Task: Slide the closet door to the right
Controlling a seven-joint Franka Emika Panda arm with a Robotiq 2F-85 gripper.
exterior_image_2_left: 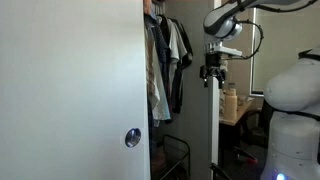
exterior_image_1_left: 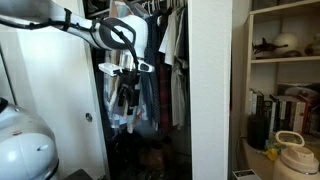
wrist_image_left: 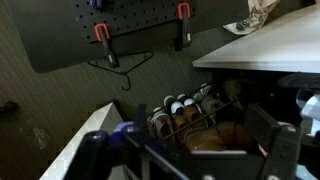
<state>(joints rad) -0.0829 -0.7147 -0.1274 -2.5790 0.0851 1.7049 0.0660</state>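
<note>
**Q:** What does the closet door look like, and where is it?

**A:** The closet door (exterior_image_2_left: 70, 90) is a tall, plain white flat panel. It fills the left half of this exterior view from top to bottom. A small round metallic finger pull (exterior_image_2_left: 132, 138) sits close to its right edge, low in the frame. In an exterior view from the front, the same door (exterior_image_1_left: 65, 95) stands left of the dark closet opening, with its pull (exterior_image_1_left: 87, 117) near the inner edge.

**Q:** What is beside it?

**A:** Hanging clothes (exterior_image_1_left: 165, 50) fill the opening. A narrower white upright strip (exterior_image_1_left: 210, 90) borders the opening on the right, and beyond it are shelves (exterior_image_1_left: 285, 60) of books.

**Q:** Where is the robot's claw?

**A:** The gripper (exterior_image_1_left: 124, 88) hangs in front of the clothes, well apart from the door and its pull. Seen from the side, the gripper (exterior_image_2_left: 212, 78) is far right of the door's edge.

**Q:** Is the claw holding anything?

**A:** The wrist view is dim, but the gripper (wrist_image_left: 190, 150) appears to have its fingers spread wide. Between them the camera looks down on a wire hanger (wrist_image_left: 122, 70) and shoes (wrist_image_left: 175, 108).
</note>
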